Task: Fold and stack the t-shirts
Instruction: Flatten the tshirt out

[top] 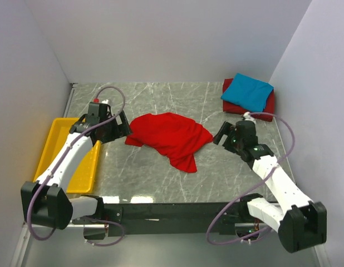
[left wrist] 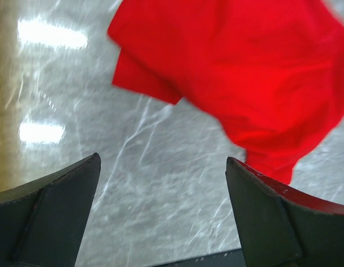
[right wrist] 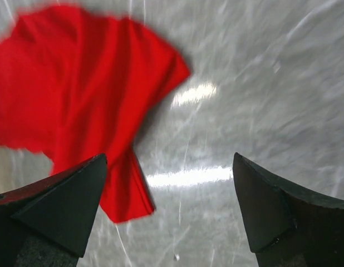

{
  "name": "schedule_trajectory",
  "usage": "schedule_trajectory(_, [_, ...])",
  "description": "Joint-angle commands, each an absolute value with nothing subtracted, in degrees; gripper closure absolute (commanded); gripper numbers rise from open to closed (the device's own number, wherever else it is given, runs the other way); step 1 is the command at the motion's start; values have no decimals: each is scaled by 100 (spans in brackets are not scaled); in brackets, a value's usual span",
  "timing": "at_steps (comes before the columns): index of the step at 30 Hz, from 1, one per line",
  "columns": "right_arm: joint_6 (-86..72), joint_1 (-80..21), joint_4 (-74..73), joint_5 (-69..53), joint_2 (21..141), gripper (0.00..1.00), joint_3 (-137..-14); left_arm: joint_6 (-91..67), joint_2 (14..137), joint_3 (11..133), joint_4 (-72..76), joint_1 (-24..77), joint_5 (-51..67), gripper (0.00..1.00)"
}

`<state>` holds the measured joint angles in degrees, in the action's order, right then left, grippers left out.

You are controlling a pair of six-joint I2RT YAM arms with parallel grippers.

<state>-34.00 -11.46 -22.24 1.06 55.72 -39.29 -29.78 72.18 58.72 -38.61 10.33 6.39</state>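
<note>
Wide open and empty, left gripper [top: 121, 128] and right gripper [top: 221, 135] flank the rumpled red shirt [top: 169, 136]; best spread flat before folding.

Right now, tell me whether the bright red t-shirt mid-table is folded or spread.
Not folded: the bright red t-shirt lies loosely rumpled on the table, its outline uneven, one flap trailing toward the near edge.

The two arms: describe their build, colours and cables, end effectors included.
The left arm and right arm have white link shells, black joints and bulky black bases. A greyish-purple cable loops along each. The left end effector and right end effector each carry two black wedge-shaped fingers.
</note>
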Motion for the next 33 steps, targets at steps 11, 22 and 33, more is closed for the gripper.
schedule_trajectory(11, [-3674,-3436,-2416,421,6635,0,-3744,-3559,7005,5344,-2971,1072,413,1])
schedule_trajectory(22, [-3762,-4192,-2663,879,7355,8,-3999,-3604,7128,5142,-3023,1072,334,1])
schedule_trajectory(33, [-3779,-4412,-2496,1002,8077,37,-4359,-3577,7067,4984,-3076,1072,308,1])
